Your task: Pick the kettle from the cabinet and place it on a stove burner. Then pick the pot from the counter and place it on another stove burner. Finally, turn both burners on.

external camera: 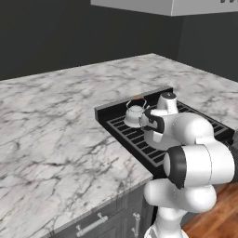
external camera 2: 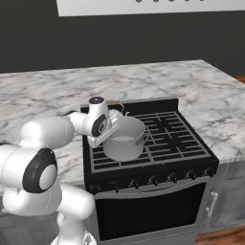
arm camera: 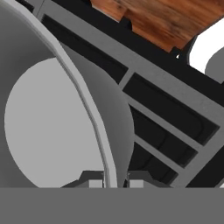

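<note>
The wide grey pot [external camera 2: 124, 139] is at the front left stove burner [external camera 2: 107, 160], and I cannot tell whether its base touches the grate. My gripper [external camera 2: 111, 128] is shut on the pot's left rim. In the hand view the thin pot rim [arm camera: 83, 94] runs down between the two fingertips [arm camera: 93, 180], with the pot's pale inside bottom [arm camera: 48, 127] to the left. The small silvery kettle [external camera: 135, 114] stands on the back left burner, just behind the pot. In the right base view the hand hides most of the kettle [external camera 2: 121, 109].
The black cooktop's right-hand grates [external camera 2: 170, 131] are bare. A row of knobs [external camera 2: 154, 180] lines the stove front above the oven door. White marble counter [external camera: 56, 125] spreads to the left of the stove and counter [external camera 2: 217, 103] to its right. A hood [external camera 2: 143, 5] hangs overhead.
</note>
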